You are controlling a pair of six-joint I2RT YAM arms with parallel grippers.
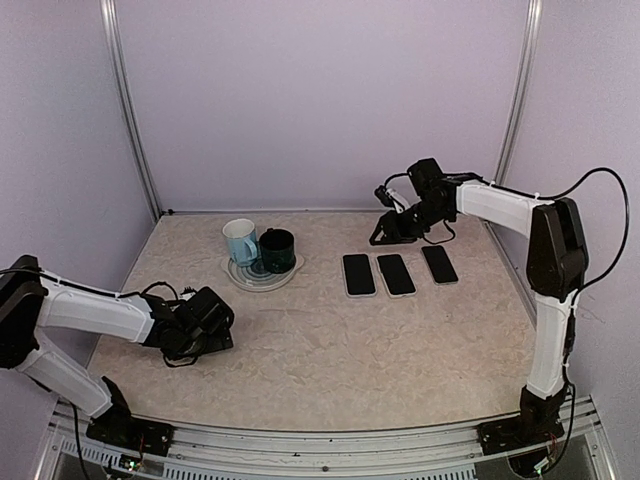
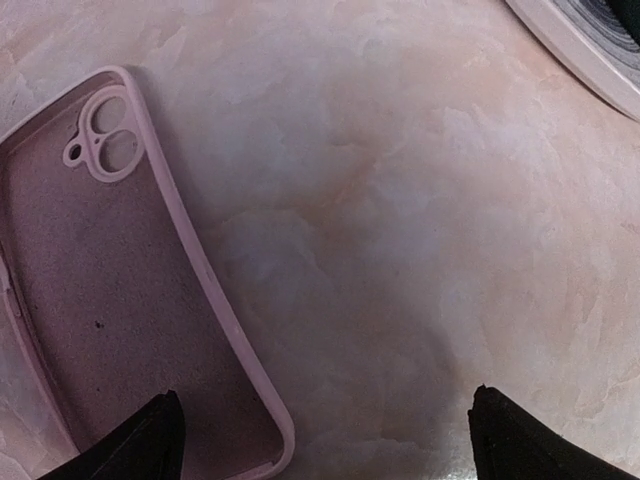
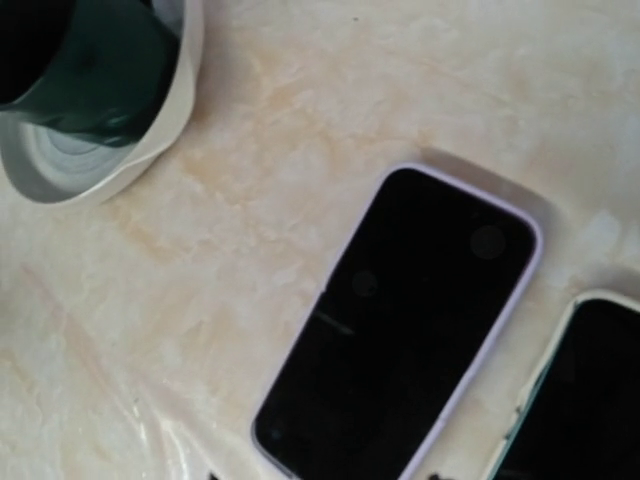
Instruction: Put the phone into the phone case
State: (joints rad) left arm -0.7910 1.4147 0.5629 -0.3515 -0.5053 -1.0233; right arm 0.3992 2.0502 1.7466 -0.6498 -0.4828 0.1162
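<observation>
Left wrist view looks straight down on the pale marbled counter (image 2: pixel 420 250), where the pink phone case (image 2: pixel 120 300) lies flat with its hollow side up and its camera cutout at the far end. The left gripper (image 2: pixel 325 445) is open, its two dark fingertips (image 2: pixel 140 445) set wide apart. The case sits ahead and to the left of the gripper, with its near corner just by the left fingertip and between the two. The rim of a white plate (image 2: pixel 580 50) cuts the far right corner of that view. From the top external view the right gripper (image 1: pixel 392 230) hangs over the far side of the counter, and three dark phones lie in a row just on the near side of it. The lilac-edged phone (image 3: pixel 400 320) lies screen up directly beneath the right gripper. A second phone (image 3: pixel 580 400) lies just to the right of the first without touching it. A third phone (image 1: pixel 439 264) lies further right. The right gripper is partly open, though its fingers barely show. Left of that gripper, a dark green mug (image 3: pixel 80 70) and a light blue mug (image 1: pixel 240 240) stand on the plate.
</observation>
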